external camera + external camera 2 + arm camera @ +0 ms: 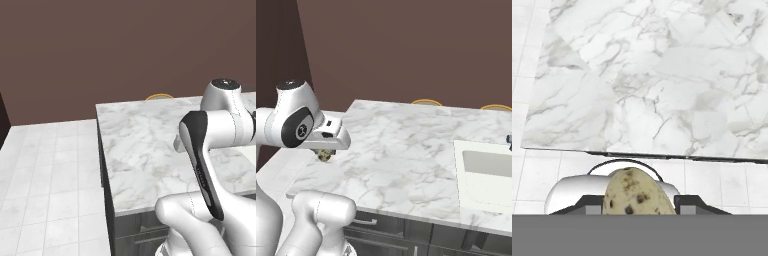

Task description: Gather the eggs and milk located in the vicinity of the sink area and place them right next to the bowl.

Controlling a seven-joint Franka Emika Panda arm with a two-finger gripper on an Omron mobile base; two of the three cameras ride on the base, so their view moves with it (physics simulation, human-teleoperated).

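A tan speckled egg (637, 192) sits between my gripper's (639, 206) two dark finger tips, and the gripper is shut on it. In the right base view the egg (324, 155) hangs under the hand (331, 137), above the left end of the marble counter (401, 150). The off-white sink (487, 172) is set into the counter at the far right, with a bit of its faucet (509, 141) at the frame edge. The milk and the bowl are out of view.
The hand view looks down on the white marble counter top (662, 75), whose dark edge borders tiled floor (722, 180). Tiled floor (45, 185) lies left of the counter (145, 150). Rounded tan chair tops (426, 102) rise behind the counter's far edge.
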